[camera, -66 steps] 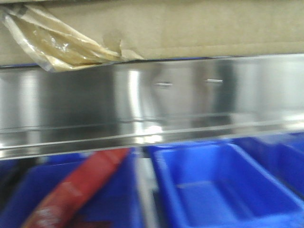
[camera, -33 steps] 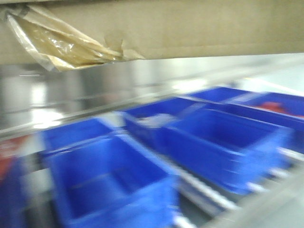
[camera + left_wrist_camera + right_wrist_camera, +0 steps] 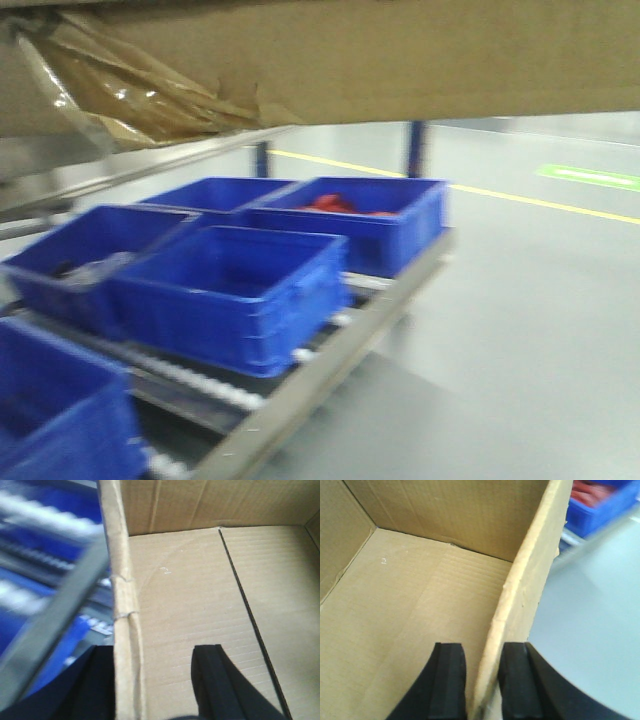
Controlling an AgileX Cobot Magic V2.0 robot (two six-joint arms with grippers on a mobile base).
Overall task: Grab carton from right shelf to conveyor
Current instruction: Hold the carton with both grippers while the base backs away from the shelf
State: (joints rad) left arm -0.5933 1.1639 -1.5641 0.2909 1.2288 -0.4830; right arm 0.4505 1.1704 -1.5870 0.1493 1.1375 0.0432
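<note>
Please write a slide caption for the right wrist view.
Right hand pinches the side wall of an empty open carton.

Left gripper: two matte black fingers, blocky, with squared tips. The outer one is plainly visible. Right gripper: two matte black fingers with flat ends, plain smooth faces, and outer edges that curve wider toward the base.

Brown carton, blue bins, grey floor, yellow line.
</note>
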